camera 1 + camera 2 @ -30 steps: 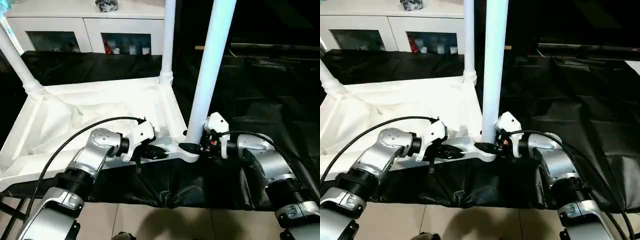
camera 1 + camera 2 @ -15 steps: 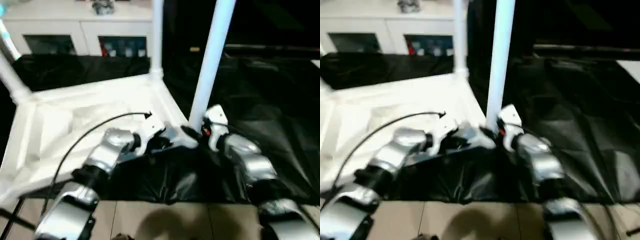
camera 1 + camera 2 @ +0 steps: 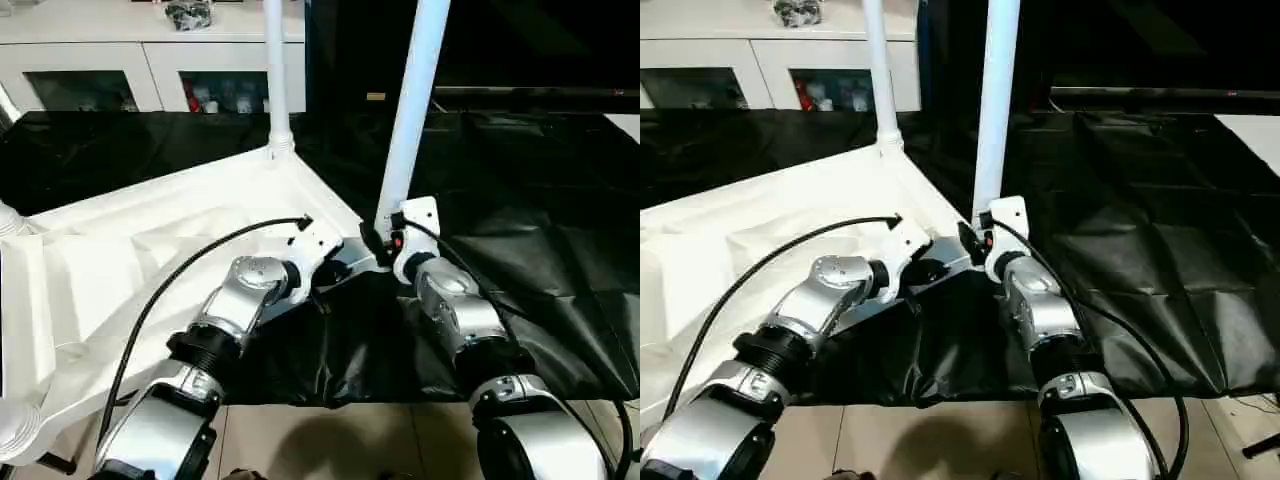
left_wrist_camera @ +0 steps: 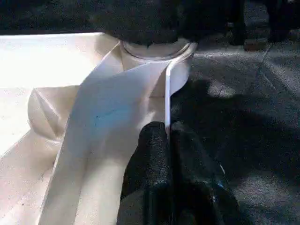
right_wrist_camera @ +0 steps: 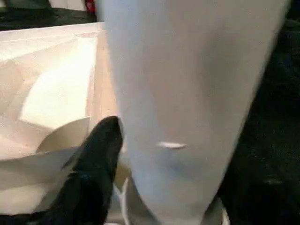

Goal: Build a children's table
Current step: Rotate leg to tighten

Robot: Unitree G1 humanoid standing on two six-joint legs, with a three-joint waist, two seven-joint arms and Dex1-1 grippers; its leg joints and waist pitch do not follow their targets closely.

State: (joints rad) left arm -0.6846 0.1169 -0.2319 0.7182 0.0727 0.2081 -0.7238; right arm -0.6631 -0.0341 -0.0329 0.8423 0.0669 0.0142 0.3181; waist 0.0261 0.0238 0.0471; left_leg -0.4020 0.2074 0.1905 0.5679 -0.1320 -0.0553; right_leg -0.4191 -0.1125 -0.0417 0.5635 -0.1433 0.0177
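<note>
Left end effector (image 4: 168, 140) clamped on tabletop (image 3: 150, 250) rim, right end effector (image 3: 378, 243) at leg (image 3: 410, 120), grip unclear

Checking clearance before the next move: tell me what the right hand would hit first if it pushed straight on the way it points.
The leg in the near corner socket: the right hand points at its base, one finger already beside it. Whether they touch is unclear.
</note>
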